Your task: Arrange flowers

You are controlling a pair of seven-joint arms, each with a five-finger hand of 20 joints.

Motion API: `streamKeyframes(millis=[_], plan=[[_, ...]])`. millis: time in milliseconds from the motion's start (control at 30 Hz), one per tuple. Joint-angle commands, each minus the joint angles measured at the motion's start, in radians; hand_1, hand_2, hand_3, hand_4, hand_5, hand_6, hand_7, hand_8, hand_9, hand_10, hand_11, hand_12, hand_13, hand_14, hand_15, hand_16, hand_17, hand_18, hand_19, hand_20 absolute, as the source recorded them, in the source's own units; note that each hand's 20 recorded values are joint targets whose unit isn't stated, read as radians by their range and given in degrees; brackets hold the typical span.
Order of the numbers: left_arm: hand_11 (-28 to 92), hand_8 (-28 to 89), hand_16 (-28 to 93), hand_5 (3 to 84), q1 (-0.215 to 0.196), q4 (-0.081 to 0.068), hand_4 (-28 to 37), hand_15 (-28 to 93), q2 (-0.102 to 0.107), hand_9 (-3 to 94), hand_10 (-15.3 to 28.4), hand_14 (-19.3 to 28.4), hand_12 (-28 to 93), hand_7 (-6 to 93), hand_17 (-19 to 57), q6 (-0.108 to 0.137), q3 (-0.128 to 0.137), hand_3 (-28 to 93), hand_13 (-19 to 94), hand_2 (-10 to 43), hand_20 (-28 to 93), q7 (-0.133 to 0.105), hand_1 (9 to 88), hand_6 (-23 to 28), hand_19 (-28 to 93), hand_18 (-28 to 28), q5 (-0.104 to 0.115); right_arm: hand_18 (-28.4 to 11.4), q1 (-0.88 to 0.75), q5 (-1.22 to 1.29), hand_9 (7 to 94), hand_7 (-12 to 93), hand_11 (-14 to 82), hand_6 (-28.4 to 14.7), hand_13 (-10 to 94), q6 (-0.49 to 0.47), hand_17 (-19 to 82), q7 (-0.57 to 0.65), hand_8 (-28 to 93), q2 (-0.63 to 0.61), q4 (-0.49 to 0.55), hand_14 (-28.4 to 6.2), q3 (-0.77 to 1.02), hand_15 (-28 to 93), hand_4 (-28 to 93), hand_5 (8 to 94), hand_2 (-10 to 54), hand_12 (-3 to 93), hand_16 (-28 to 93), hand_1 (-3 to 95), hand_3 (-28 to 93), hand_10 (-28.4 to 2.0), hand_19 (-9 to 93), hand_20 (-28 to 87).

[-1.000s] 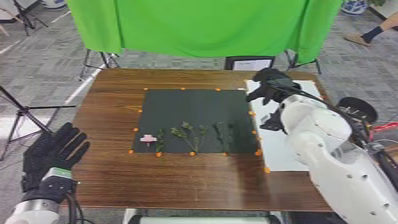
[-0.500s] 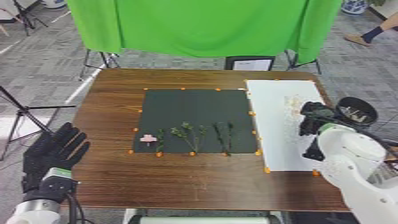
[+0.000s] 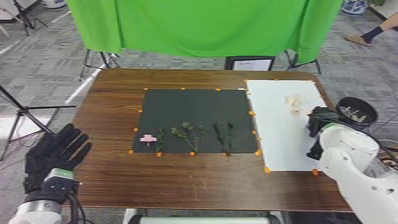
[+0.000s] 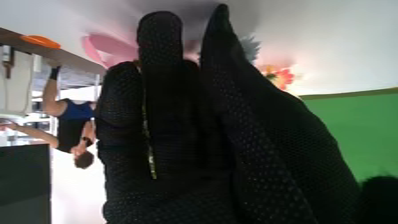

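The left hand (image 3: 55,159), beside the table, has its fingers extended and spread, with nothing in them. A small pink flower (image 3: 148,138) lies near the mat's lower left corner; it should be light and easily crushed, so take it beneath the head. Next to it lies a short green sprig (image 3: 160,142), probably pliable, to be taken low on the stem. The branched sprig (image 3: 187,135) likely flexes and snags; grip below the fork. The straight dark stems (image 3: 219,138) should be stiffer and apt to roll; pinch one near its lower end. The right hand (image 3: 316,124) is at the white sheet's right side, near a dark pot (image 3: 355,98); its fingers are half curled, with the thumb apart, and whether they retain a stem cannot be told. A red bloom (image 4: 282,78) shows beyond them; its petals probably bruise under pressure. As for the surface and room: a tripod (image 3: 28,112) stands on grey carpet at left, the dark mat (image 3: 182,107) lies on the brown table (image 3: 178,185), green cloth (image 3: 187,30) hangs behind, and the white sheet (image 3: 286,147) lies beside the mat.
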State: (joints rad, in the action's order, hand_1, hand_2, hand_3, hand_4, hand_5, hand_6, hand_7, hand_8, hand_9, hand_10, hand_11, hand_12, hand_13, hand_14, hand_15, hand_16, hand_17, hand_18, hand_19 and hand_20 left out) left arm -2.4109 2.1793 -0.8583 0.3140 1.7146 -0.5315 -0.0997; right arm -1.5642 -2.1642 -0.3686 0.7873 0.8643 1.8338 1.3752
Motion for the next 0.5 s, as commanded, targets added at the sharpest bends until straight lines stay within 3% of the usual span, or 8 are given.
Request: streamKeyframes(millis=[33,133,233,500], plan=[[27,-9,-7,50.3,-0.020,0.010,-27.4,49,-0.015,41.9,16.1,17.2,13,17.6,-6.0,-0.002,0.003,74,30,16.3,14,0.010,29.8,10.0,44,17.7,-0.002,-18.4,-0.050,0.002,66.5,16,11.4,-0.8,69,0.066,35,0.002,-2,-0.008,0.009,-6.9,0.009,37,-28,62.9,-6.9,17.4,34,64.9,49,-9.5,78,38],[27,-9,-7,50.3,-0.023,0.012,-27.3,49,-0.015,42.0,16.1,17.2,13,17.6,-6.0,0.001,0.006,74,30,16.3,14,0.009,29.7,10.0,44,17.6,-0.003,-18.7,-0.060,-0.018,74.2,19,7.6,0.2,71,0.106,36,-0.009,0,-0.008,0.015,-7.3,0.001,39,-28,69.0,-6.2,25.4,32,67.0,44,-8.3,80,38],[27,-9,-7,50.3,-0.017,0.011,-27.4,49,-0.017,42.0,16.1,17.2,13,17.6,-6.0,-0.002,0.004,74,30,16.3,14,0.014,29.8,10.0,44,17.6,-0.007,-18.5,-0.068,-0.036,80.1,23,5.8,1.5,73,0.159,36,-0.016,2,-0.016,0.029,-6.8,-0.010,40,-28,73.9,-4.8,29.6,33,66.6,47,-8.2,80,39],[27,-9,-7,50.3,0.003,0.004,-27.4,49,-0.015,42.0,16.2,17.2,13,17.5,-6.0,-0.005,-0.013,74,30,16.3,14,0.017,29.7,10.0,44,17.7,-0.004,-18.8,-0.070,-0.088,82.9,24,5.6,1.6,74,0.261,37,-0.021,2,-0.033,0.114,-6.5,-0.026,38,-28,76.7,-4.9,30.0,34,64.8,51,-8.4,81,39]])
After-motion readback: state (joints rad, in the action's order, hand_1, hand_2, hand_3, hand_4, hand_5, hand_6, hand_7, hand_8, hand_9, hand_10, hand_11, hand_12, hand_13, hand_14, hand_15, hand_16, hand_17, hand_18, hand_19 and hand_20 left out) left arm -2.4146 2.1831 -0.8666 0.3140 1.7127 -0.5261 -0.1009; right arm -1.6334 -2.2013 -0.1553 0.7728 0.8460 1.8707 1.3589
